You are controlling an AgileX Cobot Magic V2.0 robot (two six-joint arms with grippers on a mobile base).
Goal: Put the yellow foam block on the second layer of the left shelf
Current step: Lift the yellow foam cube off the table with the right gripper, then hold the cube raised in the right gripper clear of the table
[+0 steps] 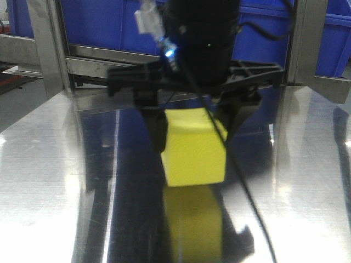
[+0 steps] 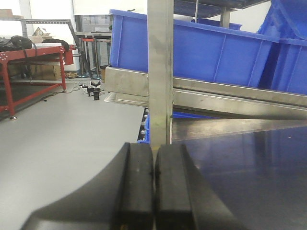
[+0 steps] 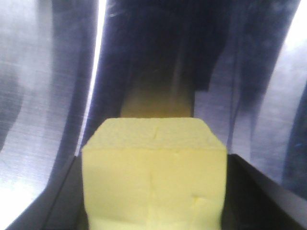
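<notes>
The yellow foam block [image 1: 193, 153] stands on or just above a shiny metal shelf surface [image 1: 49, 181]; its bottom edge meets its own reflection. My right gripper [image 1: 194, 143] comes down from above, with one black finger [image 1: 157, 131] on each side of the block, and is shut on it. In the right wrist view the yellow foam block [image 3: 153, 177] fills the space between the jaws of my right gripper [image 3: 153, 160]. My left gripper [image 2: 153, 154] is shut and empty, its pads pressed together, pointing at a steel shelf post [image 2: 159, 72]. It is not seen in the front view.
Blue plastic bins [image 1: 93, 24] stand behind the metal surface on a steel rail [image 1: 104, 53], with steel uprights [image 1: 46, 44] at both sides. The left wrist view shows blue bins [image 2: 216, 52], grey floor [image 2: 62, 129] and a red-framed table [image 2: 33, 52] at far left.
</notes>
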